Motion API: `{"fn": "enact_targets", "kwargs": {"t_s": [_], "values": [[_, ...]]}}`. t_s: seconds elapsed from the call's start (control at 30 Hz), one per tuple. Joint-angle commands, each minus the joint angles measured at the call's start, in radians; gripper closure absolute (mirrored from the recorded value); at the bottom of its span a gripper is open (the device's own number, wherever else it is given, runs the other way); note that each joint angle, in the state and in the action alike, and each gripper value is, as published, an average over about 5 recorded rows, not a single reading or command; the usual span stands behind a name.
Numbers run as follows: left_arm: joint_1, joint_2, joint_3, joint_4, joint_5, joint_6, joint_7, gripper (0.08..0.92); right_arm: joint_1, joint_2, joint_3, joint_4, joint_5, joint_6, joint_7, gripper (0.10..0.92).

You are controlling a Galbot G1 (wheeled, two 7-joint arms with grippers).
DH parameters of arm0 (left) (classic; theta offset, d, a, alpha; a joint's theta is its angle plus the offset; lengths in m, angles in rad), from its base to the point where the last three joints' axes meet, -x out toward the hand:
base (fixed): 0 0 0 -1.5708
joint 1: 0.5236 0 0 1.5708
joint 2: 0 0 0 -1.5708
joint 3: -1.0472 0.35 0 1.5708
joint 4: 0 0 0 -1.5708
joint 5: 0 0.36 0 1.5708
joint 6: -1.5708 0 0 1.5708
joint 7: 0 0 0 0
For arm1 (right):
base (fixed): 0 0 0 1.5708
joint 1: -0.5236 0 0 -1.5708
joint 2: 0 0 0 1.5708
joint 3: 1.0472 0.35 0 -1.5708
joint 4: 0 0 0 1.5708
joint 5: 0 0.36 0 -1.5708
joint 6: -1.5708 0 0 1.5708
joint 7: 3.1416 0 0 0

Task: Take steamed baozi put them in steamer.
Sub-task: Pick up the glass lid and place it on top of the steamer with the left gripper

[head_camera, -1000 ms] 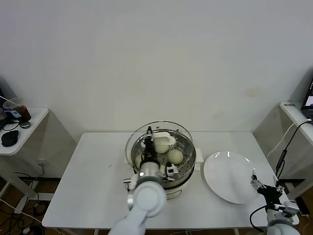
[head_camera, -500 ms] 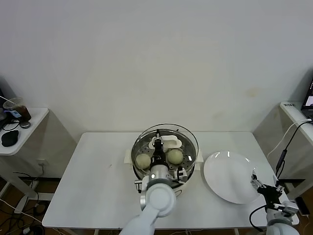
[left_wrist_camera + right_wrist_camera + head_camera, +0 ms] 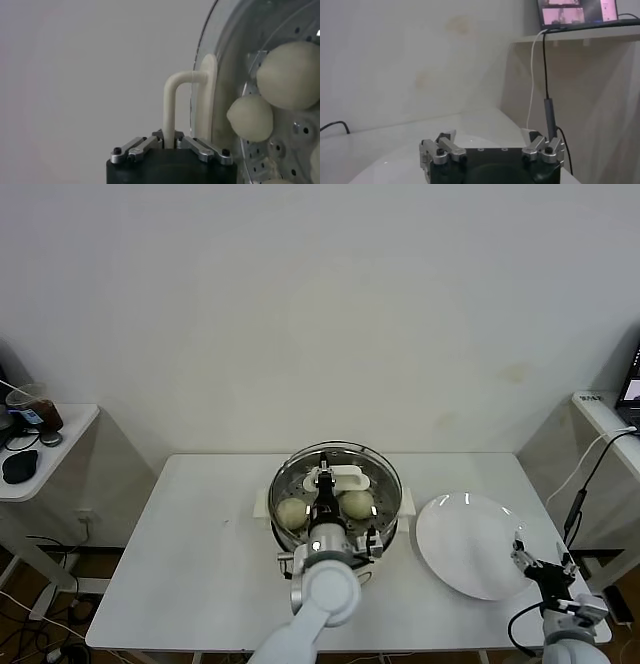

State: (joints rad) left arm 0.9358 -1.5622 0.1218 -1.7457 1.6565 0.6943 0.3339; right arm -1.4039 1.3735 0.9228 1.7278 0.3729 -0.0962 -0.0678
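Note:
The steamer (image 3: 388,526) stands mid-table with its perforated tray (image 3: 300,131). Two baozi show in it through the glass, one (image 3: 291,512) on the left and one (image 3: 357,503) on the right; the left wrist view shows them too (image 3: 290,75), (image 3: 250,117). My left gripper (image 3: 325,487) is shut on the cream lid handle (image 3: 171,100) and holds the glass lid (image 3: 362,456) over the steamer. My right gripper (image 3: 540,564) is open and empty at the table's right front edge, beside the white plate (image 3: 470,544).
A side table (image 3: 60,434) with a cup and a dark mouse stands at the far left. A shelf (image 3: 610,414) with a laptop and a hanging cable (image 3: 546,107) stands at the right.
My left gripper has carried the lid to the right, from off-centre left to over the steamer, and it now sits slightly lower. The right arm has not moved.

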Motion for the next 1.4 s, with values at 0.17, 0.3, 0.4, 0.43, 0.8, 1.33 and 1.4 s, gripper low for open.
{"fn": "enact_targets", "kwargs": {"t_s": [0.17,0.3,0.4,0.43,0.8,1.33,1.4], "values": [[0.014,0.012,-0.007,0.003,-0.006,0.0,0.019,0.824,0.004,0.003,-0.003,-0.003,-0.002,0.002,-0.001,0.203],[0.013,0.009,-0.004,0.0,-0.016,0.0,0.028,0.824,0.003,0.005,-0.004,-0.003,-0.003,0.003,-0.001,0.203],[0.011,0.007,-0.004,0.003,-0.016,0.0,0.029,0.824,0.002,0.005,-0.003,-0.003,-0.004,0.004,-0.001,0.203],[0.01,0.007,-0.003,0.004,-0.016,0.0,0.03,0.824,0.002,0.005,-0.003,-0.004,-0.004,0.004,-0.001,0.203],[-0.001,0.012,-0.005,0.019,-0.016,0.0,0.029,0.824,0.004,0.011,-0.004,-0.007,-0.005,0.007,-0.002,0.203],[0.022,0.033,0.0,-0.019,-0.026,-0.003,0.005,0.824,0.003,0.014,-0.005,-0.006,-0.005,0.007,-0.003,0.203],[0.036,0.046,0.004,-0.053,-0.037,-0.003,0.011,0.808,0.003,0.015,-0.006,-0.004,-0.005,0.006,-0.003,0.203]]}}
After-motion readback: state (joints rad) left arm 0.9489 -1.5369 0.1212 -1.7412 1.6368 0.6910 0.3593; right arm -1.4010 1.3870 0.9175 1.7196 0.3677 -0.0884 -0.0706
